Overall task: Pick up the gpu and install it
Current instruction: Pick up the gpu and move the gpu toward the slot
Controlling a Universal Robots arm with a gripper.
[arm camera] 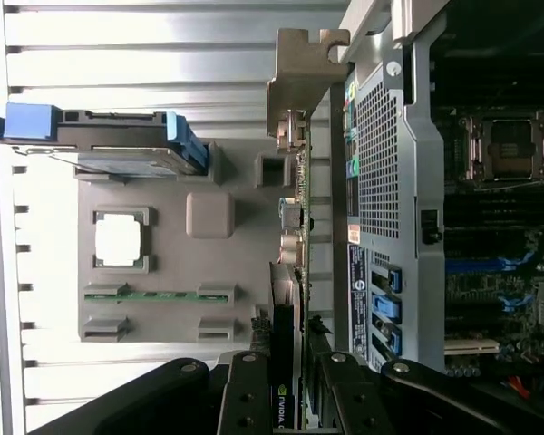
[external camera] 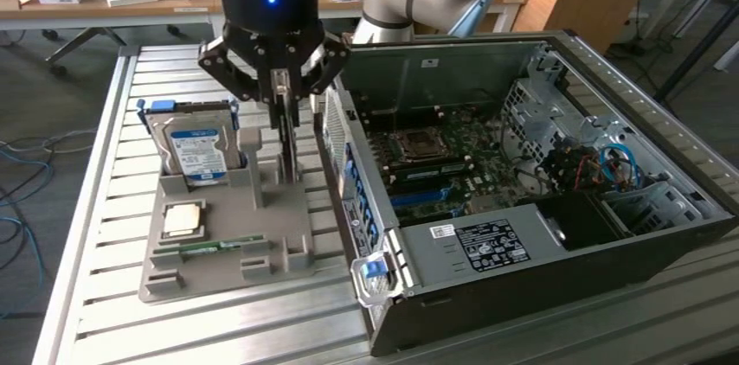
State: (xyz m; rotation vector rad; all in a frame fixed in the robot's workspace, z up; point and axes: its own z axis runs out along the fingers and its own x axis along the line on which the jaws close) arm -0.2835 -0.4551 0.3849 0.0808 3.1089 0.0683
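Wrist view: tool (arm camera: 290,412) clamped on upright gpu (arm camera: 284,349), computer case (arm camera: 390,181) wall just beside. Exterior view: gpu stands in grey holder (external camera: 220,270) on bench (external camera: 99,209).

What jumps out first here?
A black claw hangs over the metal table, clamped on a thin black gpu standing on edge at a grey holder. On the exterior view's right lies an open computer case, its circuit board exposed; a blue-labelled hard drive stands in the holder.
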